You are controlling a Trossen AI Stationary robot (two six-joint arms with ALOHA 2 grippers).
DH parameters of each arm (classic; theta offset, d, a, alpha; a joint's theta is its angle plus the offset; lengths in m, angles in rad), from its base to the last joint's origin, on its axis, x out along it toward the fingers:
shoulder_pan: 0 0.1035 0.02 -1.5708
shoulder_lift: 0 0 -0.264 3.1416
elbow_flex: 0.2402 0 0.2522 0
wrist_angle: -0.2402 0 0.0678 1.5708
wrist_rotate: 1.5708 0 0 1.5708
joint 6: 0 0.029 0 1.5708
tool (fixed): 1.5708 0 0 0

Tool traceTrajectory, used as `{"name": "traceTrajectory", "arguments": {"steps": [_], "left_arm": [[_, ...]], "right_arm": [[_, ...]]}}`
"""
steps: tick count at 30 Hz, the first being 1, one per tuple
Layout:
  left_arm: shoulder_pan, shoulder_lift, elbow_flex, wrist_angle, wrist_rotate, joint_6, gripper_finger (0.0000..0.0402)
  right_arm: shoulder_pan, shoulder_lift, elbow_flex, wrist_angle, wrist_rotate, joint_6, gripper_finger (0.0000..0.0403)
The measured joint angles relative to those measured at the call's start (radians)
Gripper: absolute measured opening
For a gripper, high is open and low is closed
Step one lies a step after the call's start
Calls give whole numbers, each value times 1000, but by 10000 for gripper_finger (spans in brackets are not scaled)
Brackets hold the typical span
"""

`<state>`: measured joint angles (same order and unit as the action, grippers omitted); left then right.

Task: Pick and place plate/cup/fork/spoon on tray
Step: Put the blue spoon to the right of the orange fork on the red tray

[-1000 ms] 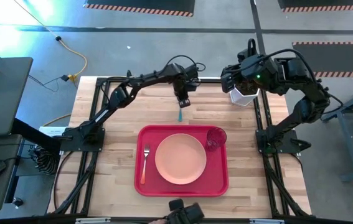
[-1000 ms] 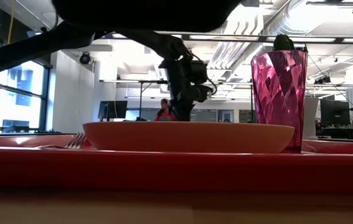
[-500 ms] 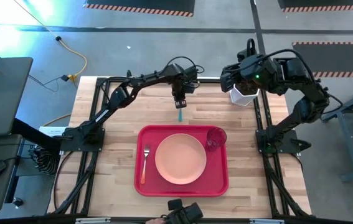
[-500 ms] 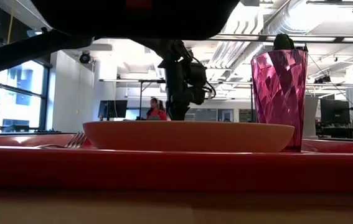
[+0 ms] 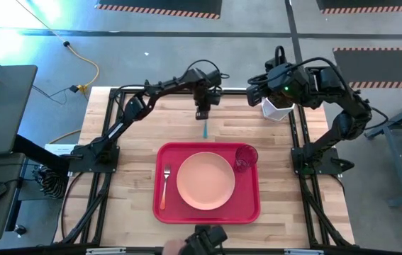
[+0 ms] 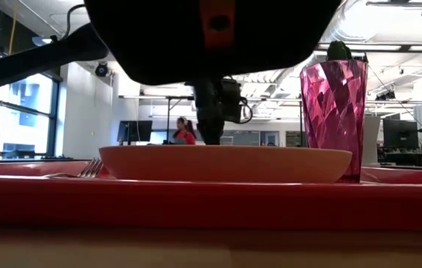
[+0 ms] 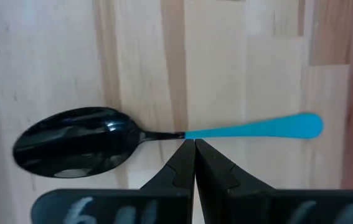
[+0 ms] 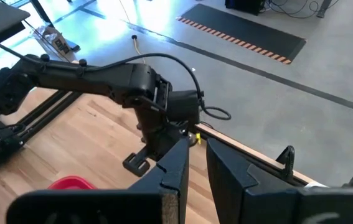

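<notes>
Left gripper (image 5: 202,113), fingers pressed together and holding nothing, hovers above the teal-handled, dark-bowled metal spoon (image 7: 145,132), lying on the wooden table (image 5: 126,163) just beyond the red rectangular plastic tray (image 5: 249,207), probably lining up a grab.

Grey concrete floor (image 5: 37,67) with hazard-striped mats (image 5: 159,8) and a yellow cable (image 5: 87,67); tall windows (image 6: 28,112) on one side, pipes (image 6: 344,26) overhead, monitors (image 6: 132,131) beyond.

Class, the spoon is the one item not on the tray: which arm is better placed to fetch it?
Left. Its hand, shut, hovers over the spoon; the right hand sits by the table's far edge.
</notes>
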<state>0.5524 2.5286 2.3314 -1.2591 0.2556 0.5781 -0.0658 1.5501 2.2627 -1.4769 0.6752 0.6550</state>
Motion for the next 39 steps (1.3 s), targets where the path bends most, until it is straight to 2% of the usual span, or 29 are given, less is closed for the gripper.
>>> {"name": "traceTrajectory", "arguments": {"steps": [10,17,24,39], "left_arm": [[10,-7,0,-14,1,4,0],[7,-84,0,-30,-4,-1,0],[15,-215,0,-49,-6,-24,0],[41,-554,0,-109,-17,-45,0]], "right_arm": [[0,0,0,0,-24,19,48],[0,0,0,0,-26,19,48],[0,0,0,11,-41,28,48],[-22,23,0,188,-95,-53,48]]}}
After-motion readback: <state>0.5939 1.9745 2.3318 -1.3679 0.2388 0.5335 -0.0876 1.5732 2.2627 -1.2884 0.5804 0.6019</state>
